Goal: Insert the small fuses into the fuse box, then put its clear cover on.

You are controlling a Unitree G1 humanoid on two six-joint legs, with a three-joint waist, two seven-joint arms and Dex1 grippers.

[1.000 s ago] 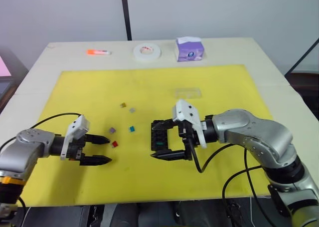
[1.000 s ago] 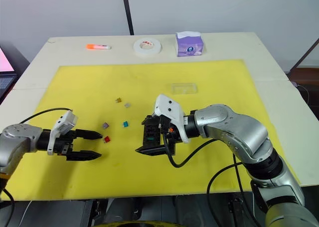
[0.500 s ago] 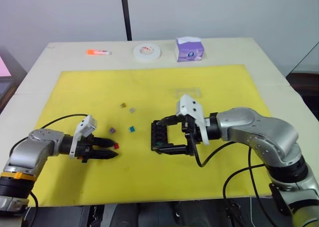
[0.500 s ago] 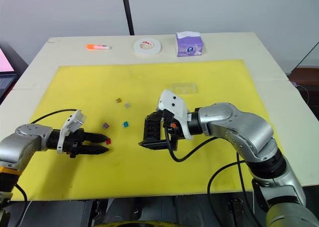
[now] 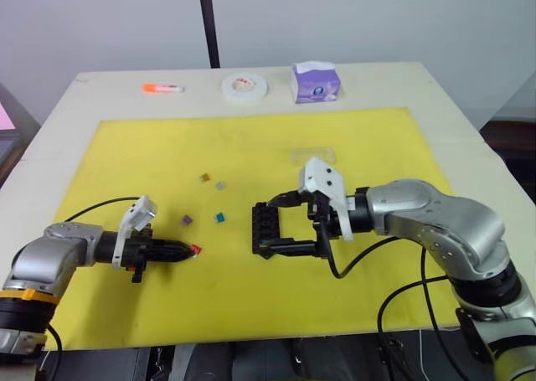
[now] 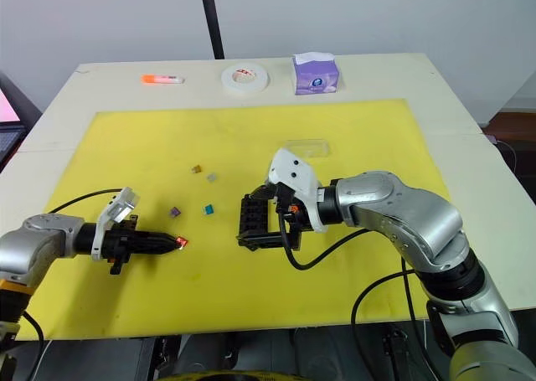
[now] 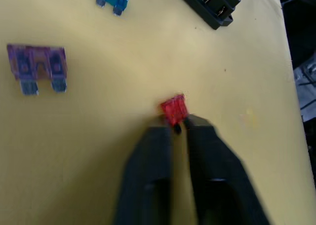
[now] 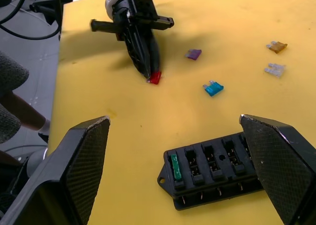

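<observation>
Red fuse (image 7: 174, 109) is now pinched in the left gripper (image 7: 178, 128), which was open before, so it can go to the fuse box (image 5: 266, 229) between the right gripper's (image 5: 278, 226) wide-open fingers.

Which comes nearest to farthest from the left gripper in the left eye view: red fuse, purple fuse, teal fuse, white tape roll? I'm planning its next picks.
1. Small red fuse, pinched at the left gripper tips.
2. Small purple fuse, just beyond on the yellow mat.
3. Small teal fuse, further toward the black fuse box.
4. White tape roll, at the table's far edge.
</observation>
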